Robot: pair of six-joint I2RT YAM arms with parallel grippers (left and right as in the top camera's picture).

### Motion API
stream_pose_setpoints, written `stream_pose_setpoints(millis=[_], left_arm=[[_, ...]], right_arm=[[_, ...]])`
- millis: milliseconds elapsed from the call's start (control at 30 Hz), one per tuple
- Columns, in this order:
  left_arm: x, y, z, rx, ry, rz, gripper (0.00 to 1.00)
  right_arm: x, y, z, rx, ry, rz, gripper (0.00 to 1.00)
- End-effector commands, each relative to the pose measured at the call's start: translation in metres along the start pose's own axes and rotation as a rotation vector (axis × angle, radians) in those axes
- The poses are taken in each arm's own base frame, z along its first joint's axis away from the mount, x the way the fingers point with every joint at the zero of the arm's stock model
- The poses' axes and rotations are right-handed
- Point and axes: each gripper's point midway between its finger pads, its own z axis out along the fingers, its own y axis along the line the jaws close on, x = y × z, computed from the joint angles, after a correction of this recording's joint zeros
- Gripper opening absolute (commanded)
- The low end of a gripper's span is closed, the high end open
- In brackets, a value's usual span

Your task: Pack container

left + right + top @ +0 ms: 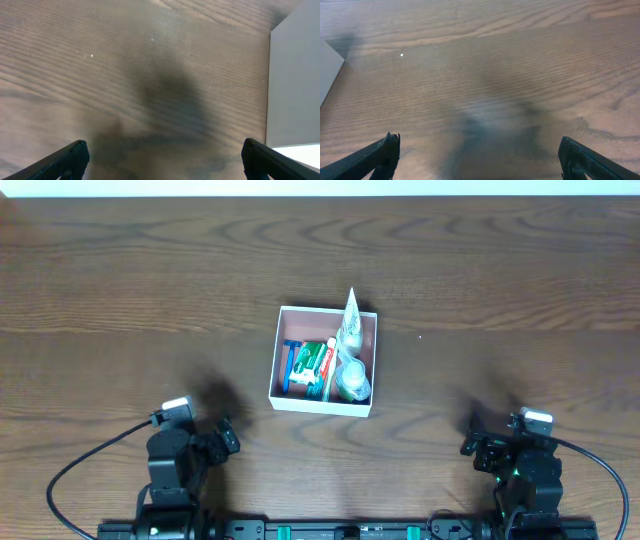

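Container [320, 402] sits mid-bench [120, 280] with toiletries [320, 360] inside and a white tube [351, 315] leaning on the far wall. Both arms sit at the near edge, well apart from it, so packing looks done. Left end effector [164, 152] and right end effector [477, 147] are spread wide, holding nothing. Only overhead shows the contents; wrist cams catch just wood grain and a slice of outer wall.

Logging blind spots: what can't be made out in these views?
Overhead: toiletries overlap inside the container; labels too small, lower items hidden.
Left wrist: container cut off by right edge; inside unseen.
Right wrist: only a container corner at left edge.
Both wrists: jaws cropped by bottom edge.
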Motion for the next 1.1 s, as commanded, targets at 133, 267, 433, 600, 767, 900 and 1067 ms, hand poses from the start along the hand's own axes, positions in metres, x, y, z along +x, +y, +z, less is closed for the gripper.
stream_pose_setpoints(millis=[133,267,433,600,767,900,1067], left_arm=[[0.0,0.0,0.0,0.012,-0.043,-0.017,0.98],[-0.003,-0.001,-0.001,0.019,-0.07,-0.018,0.98],[-0.007,-0.005,-0.003,0.038,-0.093,-0.01,0.98],[-0.011,-0.007,-0.006,0.05,-0.119,-0.008,0.98],[-0.012,-0.007,-0.007,0.052,-0.126,-0.008,0.98],[-0.012,-0.007,-0.007,0.052,-0.126,-0.008,0.98],[-0.012,-0.007,-0.007,0.052,-0.126,-0.008,0.98]], right_arm=[[0.0,-0.001,0.0,0.002,-0.003,0.014,0.99],[0.0,-0.001,0.0,0.002,-0.003,0.014,0.99],[0.0,-0.001,0.0,0.002,-0.003,0.014,0.99],[0.0,-0.001,0.0,0.002,-0.003,0.014,0.99],[0.0,-0.001,0.0,0.002,-0.003,0.014,0.99],[0.0,-0.001,0.0,0.002,-0.003,0.014,0.99],[0.0,-0.001,0.0,0.002,-0.003,0.014,0.99]])
